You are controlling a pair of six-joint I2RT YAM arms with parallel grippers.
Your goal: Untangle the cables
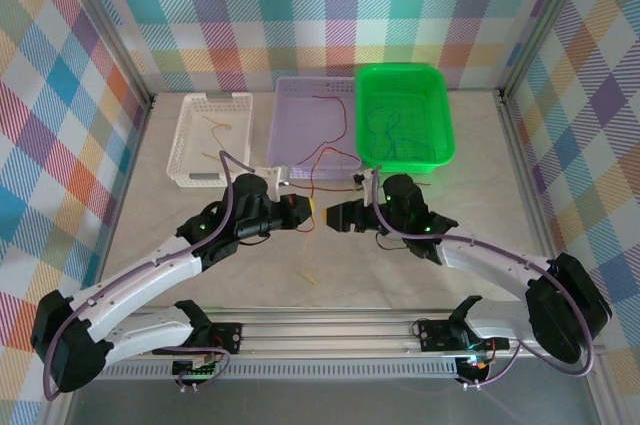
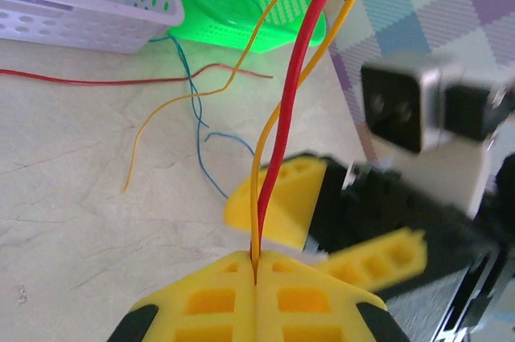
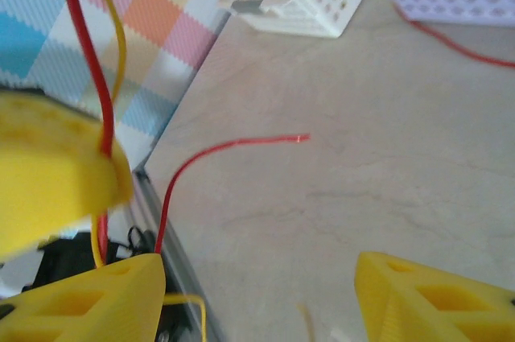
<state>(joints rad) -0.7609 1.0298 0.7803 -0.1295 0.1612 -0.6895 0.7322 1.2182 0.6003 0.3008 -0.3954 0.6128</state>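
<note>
At the centre of the table (image 1: 400, 275), the left gripper (image 2: 256, 265) is clamped shut on a red cable (image 2: 288, 117) and a yellow cable (image 2: 255, 197), both rising from its jaws. The right gripper (image 3: 257, 294), just beside it, has its jaws spread apart. Another red cable (image 2: 80, 81) lies toward the far edge, in front of the purple basket (image 1: 312, 125).

**Readable markings: none**

No lettering, number, brand or sign is legible in any view. The grey tab (image 1: 203, 177) on the near wall of the white basket (image 1: 180, 145) is too small and blurred to tell whether it carries print.
</note>
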